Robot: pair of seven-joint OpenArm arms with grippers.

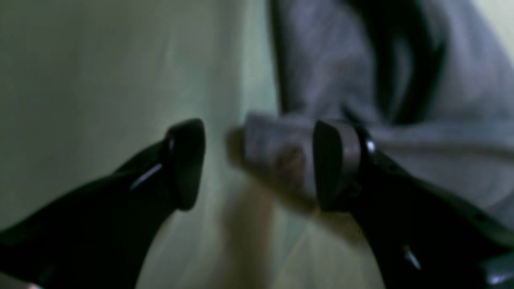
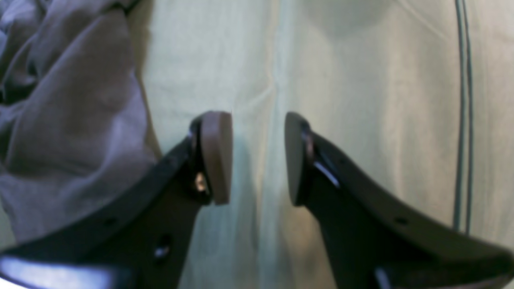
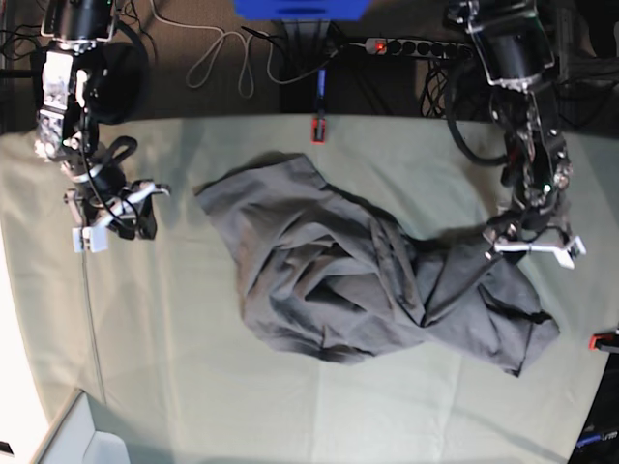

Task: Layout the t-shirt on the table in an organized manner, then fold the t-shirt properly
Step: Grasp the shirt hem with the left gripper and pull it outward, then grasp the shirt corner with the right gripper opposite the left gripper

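- Pale grey-green cloth-draped table [image 3: 193,387] is filling the base view, faint crease lines running across it, a small red clamp [image 3: 316,129] sitting on the far edge and another red clamp [image 3: 604,340] at the right edge.
- Dark floor behind the table is carrying a white cable [image 3: 218,58], a power strip with a lit red switch [image 3: 406,45] and a blue box [image 3: 300,8].
- Plain dark grey soft-fabric t-shirt [image 3: 358,275] is lying crumpled across the middle and right of the table, bunched in deep folds, not laid flat.
- Left gripper [image 1: 259,164] is hanging over the shirt's right-hand part in the base view; its fingers are standing spread apart, a blurred fold of grey fabric lying between them and against the right pad [image 1: 335,164]; whether that fold is touching the pad I cannot tell, and nothing is pinched.
- Right gripper [image 2: 258,158] is sitting over bare table cloth on the base view's left, well apart from the shirt in that view; its dark grey pads [image 2: 217,156] are standing apart with only cloth showing between them, holding nothing.
- Right wrist view is showing grey shirt fabric [image 2: 68,120] off to the left of the fingers.
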